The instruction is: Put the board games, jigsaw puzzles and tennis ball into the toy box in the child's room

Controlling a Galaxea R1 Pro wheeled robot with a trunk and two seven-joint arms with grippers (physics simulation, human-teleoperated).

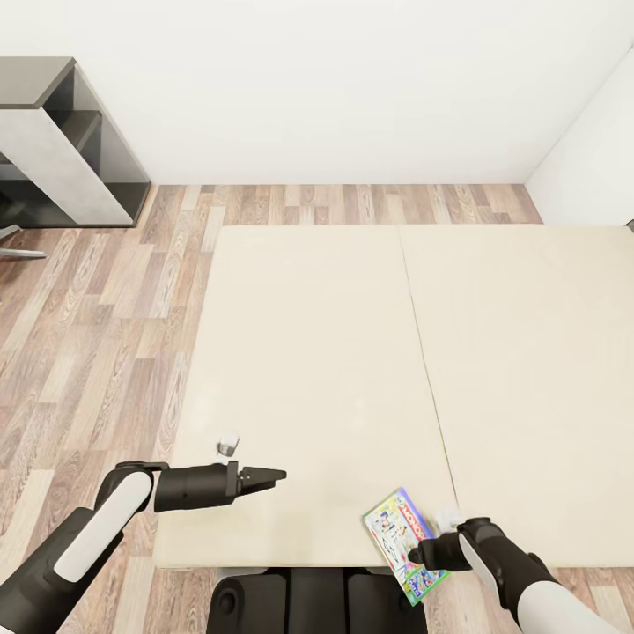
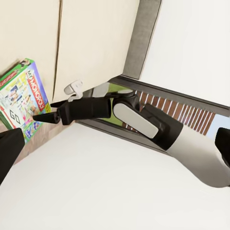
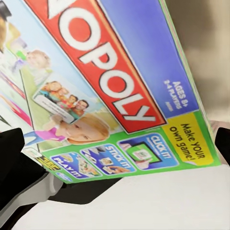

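The right gripper [image 1: 417, 555] grips the Monopoly game [image 1: 404, 542] by its edge, at the bed's [image 1: 335, 352] near edge. The left gripper [image 1: 275, 476] hovers empty, fingers nearly together (exact gap unclear). Beyond, bare mattress; boxing remains.

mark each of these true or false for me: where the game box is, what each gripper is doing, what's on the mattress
1. The right gripper grips the Monopoly box at the near edge of the bed. True.
2. The left gripper holds a tennis ball. False: it holds nothing, fingers close together over the mattress.
3. The box lies flat in the middle of the mattress. False: it is tilted and overhangs the near edge.
4. A dark grey shelf unit stands on the wood floor beyond the bed. True.
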